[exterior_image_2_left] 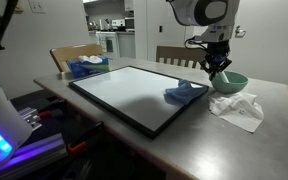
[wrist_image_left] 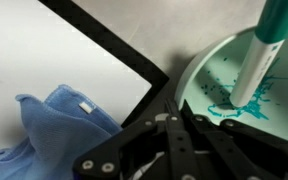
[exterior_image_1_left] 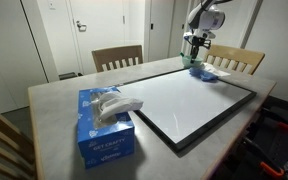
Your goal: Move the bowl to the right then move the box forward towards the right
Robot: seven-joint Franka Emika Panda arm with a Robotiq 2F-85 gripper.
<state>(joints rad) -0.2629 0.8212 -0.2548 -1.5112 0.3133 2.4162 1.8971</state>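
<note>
My gripper (wrist_image_left: 172, 110) is nearly shut, most likely on something thin, hanging just beside the bowl (wrist_image_left: 212, 78), which sits off the board (wrist_image_left: 64, 60) corner at my two o'clock in the wrist view. The bowl looks light, stiff and slick, so I would pinch its rim. The wrist view and exterior view 2 show the pen (wrist_image_left: 258, 50) standing inside. The box (exterior_image_1_left: 106, 125), at the table's far end, shows in both exterior views.

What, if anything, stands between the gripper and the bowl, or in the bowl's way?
Nothing visible stands between them: the gripper, jaws nearly shut, hangs at the rim of the bowl. A blue cloth and a crumpled white tissue lie close beside the bowl; either could be in its path.
</note>
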